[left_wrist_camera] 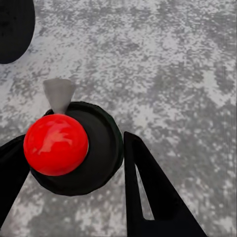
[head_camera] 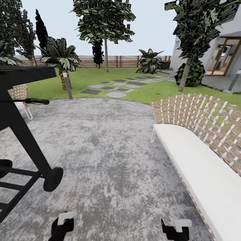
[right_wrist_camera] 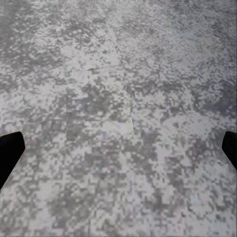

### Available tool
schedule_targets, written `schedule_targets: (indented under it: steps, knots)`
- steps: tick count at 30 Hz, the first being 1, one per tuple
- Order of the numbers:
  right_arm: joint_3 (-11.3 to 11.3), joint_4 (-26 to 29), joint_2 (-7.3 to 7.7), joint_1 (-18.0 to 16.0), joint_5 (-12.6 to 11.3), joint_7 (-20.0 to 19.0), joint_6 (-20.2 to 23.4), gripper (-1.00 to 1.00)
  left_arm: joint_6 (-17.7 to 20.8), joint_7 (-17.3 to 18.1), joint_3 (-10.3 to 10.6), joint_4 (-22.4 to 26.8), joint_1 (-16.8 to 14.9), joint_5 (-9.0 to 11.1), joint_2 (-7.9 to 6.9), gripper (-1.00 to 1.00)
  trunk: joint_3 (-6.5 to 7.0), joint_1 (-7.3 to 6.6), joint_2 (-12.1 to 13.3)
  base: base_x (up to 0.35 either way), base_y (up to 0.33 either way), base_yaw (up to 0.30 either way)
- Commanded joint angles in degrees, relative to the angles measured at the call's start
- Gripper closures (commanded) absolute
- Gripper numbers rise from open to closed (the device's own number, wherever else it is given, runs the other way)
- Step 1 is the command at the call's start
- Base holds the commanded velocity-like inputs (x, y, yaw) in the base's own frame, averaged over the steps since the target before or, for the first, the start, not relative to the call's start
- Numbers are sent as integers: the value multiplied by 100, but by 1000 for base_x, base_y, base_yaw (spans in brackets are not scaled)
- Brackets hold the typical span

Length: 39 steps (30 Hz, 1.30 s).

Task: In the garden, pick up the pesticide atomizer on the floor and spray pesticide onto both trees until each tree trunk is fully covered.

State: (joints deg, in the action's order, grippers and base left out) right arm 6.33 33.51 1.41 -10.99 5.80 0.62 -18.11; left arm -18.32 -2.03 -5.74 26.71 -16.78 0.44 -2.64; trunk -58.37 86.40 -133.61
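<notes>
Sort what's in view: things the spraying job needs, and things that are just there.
For the job:
- atomizer, between the left gripper fingers
- trees on the lawn
- floor

Just there:
- bench
- black wheeled frame
- wicker chair
- post
- palm plants
- stepping stones
- fence
- house

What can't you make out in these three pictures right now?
- Pesticide atomizer, left wrist view: its body is hidden under its own red top.
- Left gripper: lower fingers cut off by the frame edge.
- Right gripper: only finger corners show.
- Right tree, head view: canopy cut off at the top.
</notes>
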Motion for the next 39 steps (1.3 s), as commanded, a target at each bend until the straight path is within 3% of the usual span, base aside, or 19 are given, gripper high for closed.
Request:
schedule_targets:
  steps: [1,39]
  knots:
    - [0,0,0,0,0,0,0,-100,1,1,0,1,0,0,0,100,0,0,0,338,0,0]
    - [0,-2,0,0,0,0,0,-100,3,1,-5,1,-1,0,1,100,0,0,0,338,0,0]
